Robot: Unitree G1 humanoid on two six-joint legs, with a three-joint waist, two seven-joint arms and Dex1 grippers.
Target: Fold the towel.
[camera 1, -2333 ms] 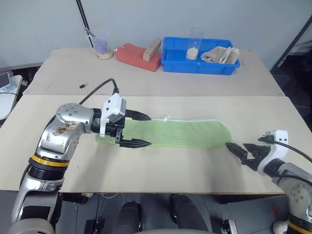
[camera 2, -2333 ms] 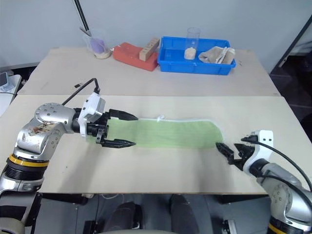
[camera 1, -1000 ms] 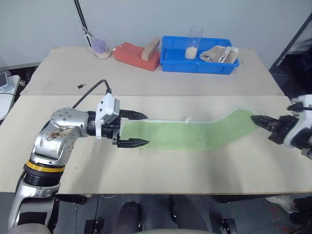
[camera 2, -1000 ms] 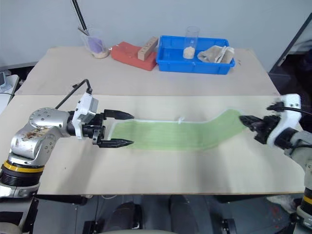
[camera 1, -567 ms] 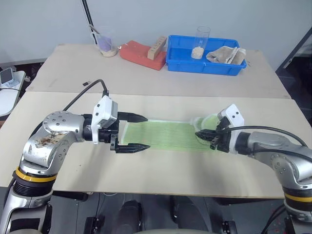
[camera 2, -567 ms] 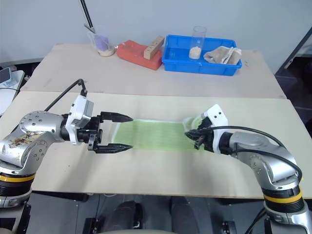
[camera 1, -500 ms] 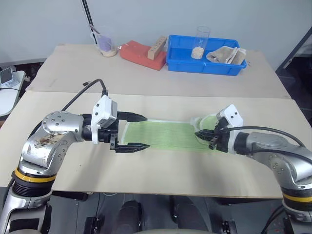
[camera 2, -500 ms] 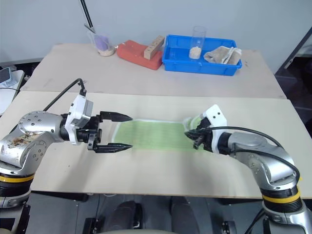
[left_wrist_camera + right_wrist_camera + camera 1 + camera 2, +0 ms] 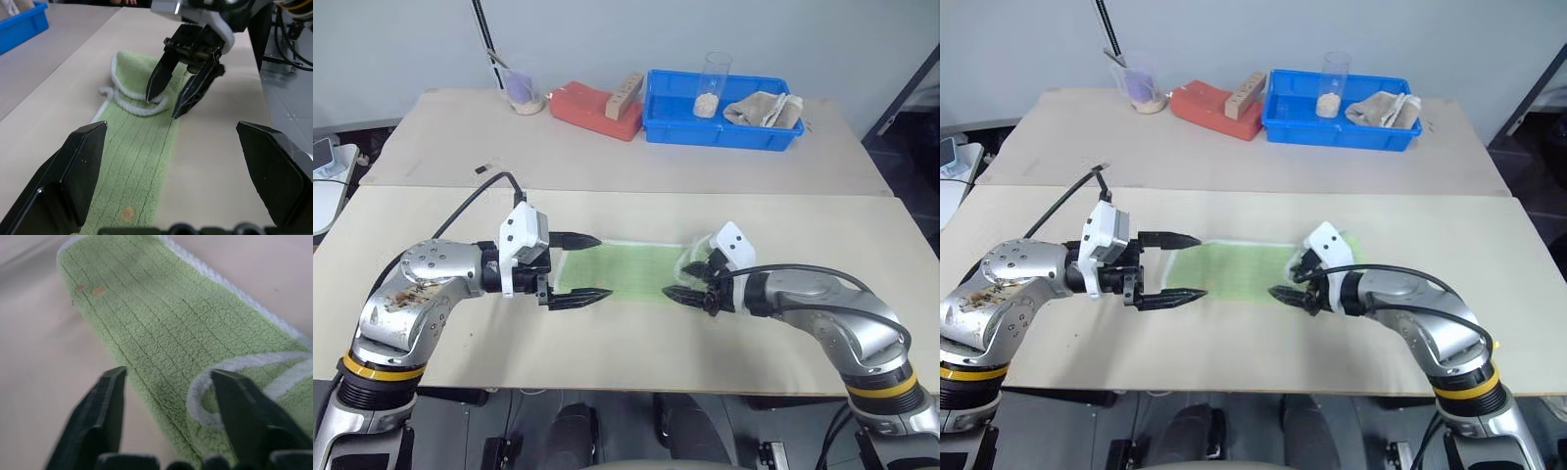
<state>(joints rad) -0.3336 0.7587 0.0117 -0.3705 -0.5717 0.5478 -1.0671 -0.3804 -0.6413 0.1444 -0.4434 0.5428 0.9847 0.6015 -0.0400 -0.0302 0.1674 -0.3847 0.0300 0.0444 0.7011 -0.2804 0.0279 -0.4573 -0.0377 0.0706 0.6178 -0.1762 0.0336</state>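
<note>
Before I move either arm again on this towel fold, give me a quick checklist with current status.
1. Right gripper let go of the towel: ok, fingers apart.
2. Folded end lying on the towel: ok, white-edged end rests on the green strip, bunched.
3. Fold edges aligned: not ok, the folded end lies rumpled.
4. Left gripper open and holding nothing: ok.
5. Left end of towel flat on the table: ok.

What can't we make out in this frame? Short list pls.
- Towel in the head views: its right end, folded back, lies partly behind the right gripper.
- Left wrist view: the towel's near end is hidden behind the left gripper.
- Small printed mark: too small to read.
- Blue bin, head views: the grains in the glass are too small to identify.
</note>
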